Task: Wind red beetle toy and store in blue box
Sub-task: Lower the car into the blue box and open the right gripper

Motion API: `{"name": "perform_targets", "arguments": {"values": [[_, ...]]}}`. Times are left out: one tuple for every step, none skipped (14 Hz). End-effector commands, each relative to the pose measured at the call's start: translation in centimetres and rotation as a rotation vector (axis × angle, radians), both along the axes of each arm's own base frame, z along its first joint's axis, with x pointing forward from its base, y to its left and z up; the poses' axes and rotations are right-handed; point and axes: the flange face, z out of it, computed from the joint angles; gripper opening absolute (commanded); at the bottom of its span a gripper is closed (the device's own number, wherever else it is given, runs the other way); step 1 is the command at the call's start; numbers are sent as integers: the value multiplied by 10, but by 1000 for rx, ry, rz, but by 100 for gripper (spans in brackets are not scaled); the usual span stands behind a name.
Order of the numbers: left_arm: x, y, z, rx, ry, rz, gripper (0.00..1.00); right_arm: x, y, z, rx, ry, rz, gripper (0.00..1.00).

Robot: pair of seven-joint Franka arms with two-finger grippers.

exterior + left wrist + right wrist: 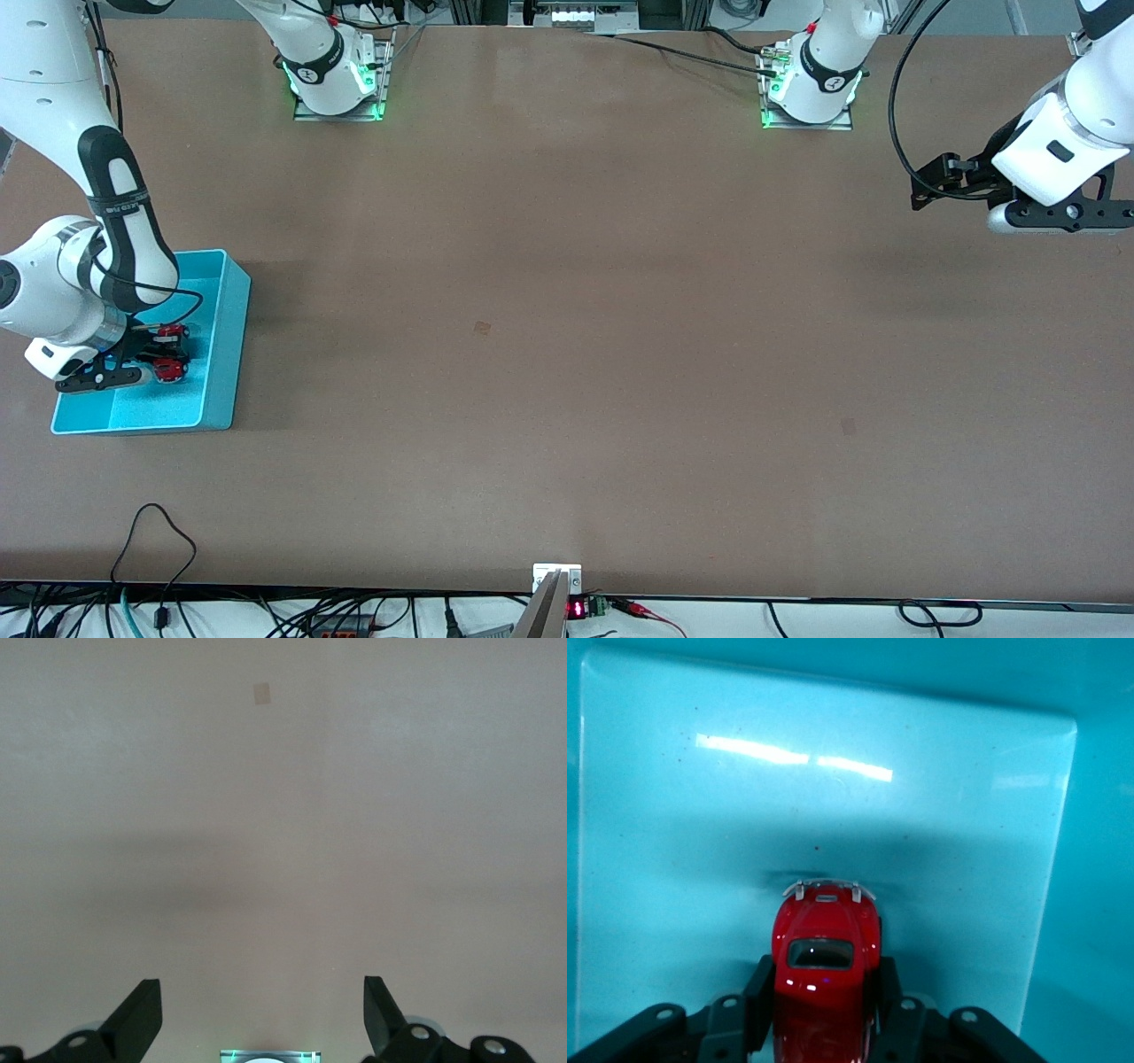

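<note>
The blue box (217, 346) sat on the brown table (567, 354) at the right arm's end, close to that edge. The right arm reached down into the box. The right gripper (824, 1005) was low inside it, and its two black fingers (757, 1001) were pressed against the sides of the red beetle toy (824, 961), gripping it. The little car was inside the box, just above the smooth blue floor or right on it; I could not tell which. Its silvery bumper pointed away from the gripper, toward a wall of the box. In the front view the car showed as small red bits between the dark fingers.

The left arm waited up in the air over the left arm's end of the table. The left gripper (261, 1014) had its fingers spread wide apart with nothing between them, only bare table under it.
</note>
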Motion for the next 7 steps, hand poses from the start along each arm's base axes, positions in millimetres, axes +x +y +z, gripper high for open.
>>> {"name": "perform_targets", "arguments": {"values": [[1, 1, 7, -8, 0, -3, 100, 4, -4, 6, -7, -18, 45, 100], [1, 1, 7, -8, 0, -3, 100, 6, 0, 12, -5, -28, 52, 100], [0, 1, 7, -8, 3, -3, 100, 8, 2, 20, 12, -41, 35, 100], [0, 1, 7, -8, 3, -3, 100, 9, 4, 27, 30, -57, 19, 100], [0, 1, 7, -8, 3, -3, 100, 13, 8, 39, 35, -75, 22, 100], [0, 0, 7, -8, 2, -5, 100, 15, 14, 54, 40, -84, 28, 100], [0, 0, 7, -8, 3, -5, 100, 16, 20, 70, 53, -78, 35, 100]]}}
